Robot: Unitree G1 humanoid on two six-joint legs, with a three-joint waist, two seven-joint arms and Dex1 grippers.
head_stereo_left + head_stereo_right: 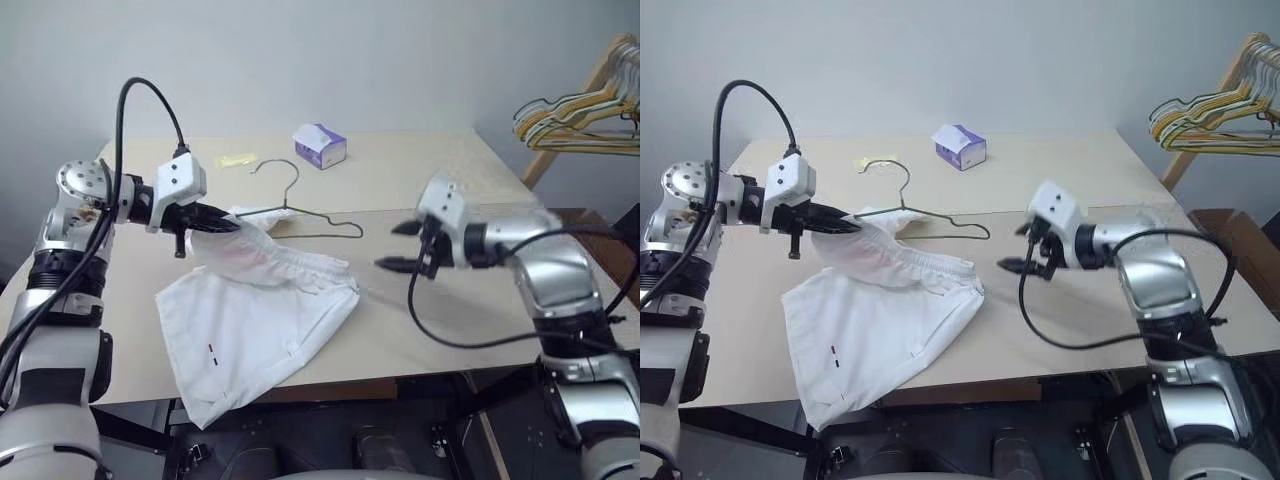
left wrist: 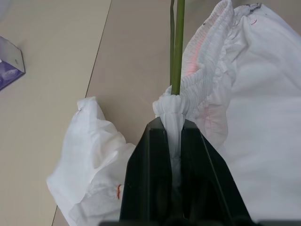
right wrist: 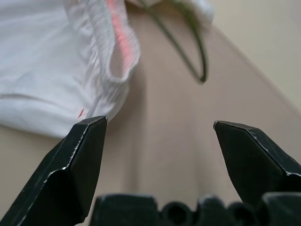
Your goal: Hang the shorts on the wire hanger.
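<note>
The left gripper (image 1: pixel 228 225) pinched the white cloth shorts' (image 1: pixel 255 325) waistband against the olive-green wire hanger (image 1: pixel 300 212), lying left-to-right, hook far; the right gripper (image 1: pixel 400 246) gaped empty.

Soft white cloth shorts (image 1: pixel 250 320), thin green wire hanger (image 1: pixel 305 215), smooth matt beige table (image 1: pixel 440 170).

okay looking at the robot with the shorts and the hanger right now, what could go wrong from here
1. The left hand pinches the shorts waistband right beside the wire hanger; a tug could drag the hanger or slip the cloth off its end.
2. The right hand is open and holds nothing, so most of the shorts lie slack on the table and may sag or bunch when lifted.
</note>
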